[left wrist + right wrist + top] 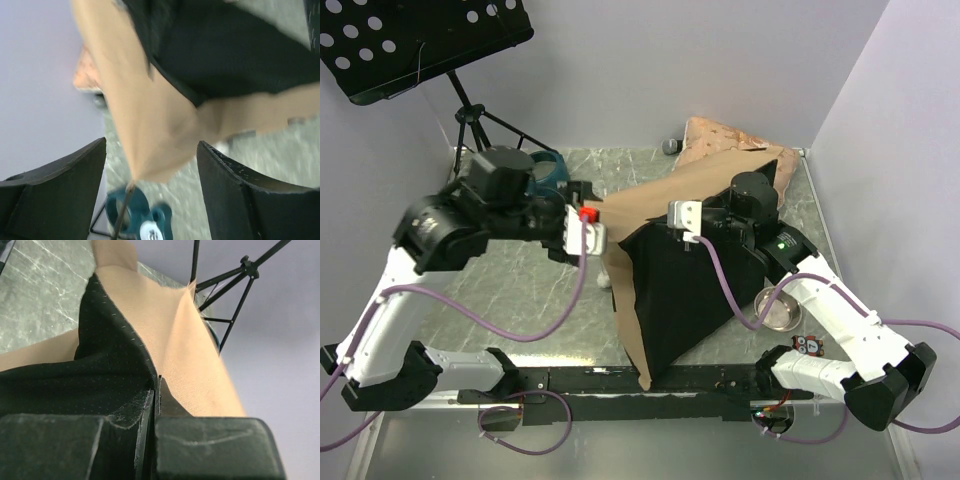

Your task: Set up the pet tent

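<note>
The pet tent [685,290] stands half-raised in the middle of the table, its tan fabric wrapped around a black base panel that faces the camera. My left gripper [590,232] is open at the tent's left corner. In the left wrist view that tan corner [150,135] hangs between the spread fingers [240,200] without touching them, and a thin black pole [121,217] sticks out of it. My right gripper [682,218] is shut at the tent's upper edge. In the right wrist view its fingertips [156,390] pinch the seam where black panel [100,365] meets tan fabric [190,355].
A music stand [420,40] on a tripod [480,120] stands at the back left. A blue double pet bowl [548,165] sits behind my left arm. A pinkish cushion [720,135] lies at the back right. A metal bowl [780,308] rests by my right arm.
</note>
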`<action>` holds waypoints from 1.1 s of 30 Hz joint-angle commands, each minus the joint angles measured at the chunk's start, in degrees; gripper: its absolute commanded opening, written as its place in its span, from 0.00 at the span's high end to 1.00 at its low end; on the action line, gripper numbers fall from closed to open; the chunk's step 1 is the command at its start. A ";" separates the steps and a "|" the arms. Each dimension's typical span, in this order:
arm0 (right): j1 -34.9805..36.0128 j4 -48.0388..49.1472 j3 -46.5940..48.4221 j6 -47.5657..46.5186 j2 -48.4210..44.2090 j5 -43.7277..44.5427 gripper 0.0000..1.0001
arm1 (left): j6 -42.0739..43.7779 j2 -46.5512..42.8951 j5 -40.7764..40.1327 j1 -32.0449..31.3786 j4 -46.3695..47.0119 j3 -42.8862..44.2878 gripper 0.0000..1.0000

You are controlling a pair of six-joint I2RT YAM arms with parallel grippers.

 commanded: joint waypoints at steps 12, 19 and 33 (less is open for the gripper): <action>0.12 2.66 3.35 -0.11 0.70 -6.71 1.00 | 6.80 -3.44 -16.02 -6.77 7.21 -16.23 0.29; 0.21 2.57 4.05 -0.20 1.57 -7.07 1.00 | 6.71 -4.68 -14.71 -6.77 10.75 -18.10 0.71; 7.58 -1.92 7.31 15.00 0.26 -0.68 0.00 | 0.82 -3.46 -13.13 -6.77 10.92 -15.02 0.96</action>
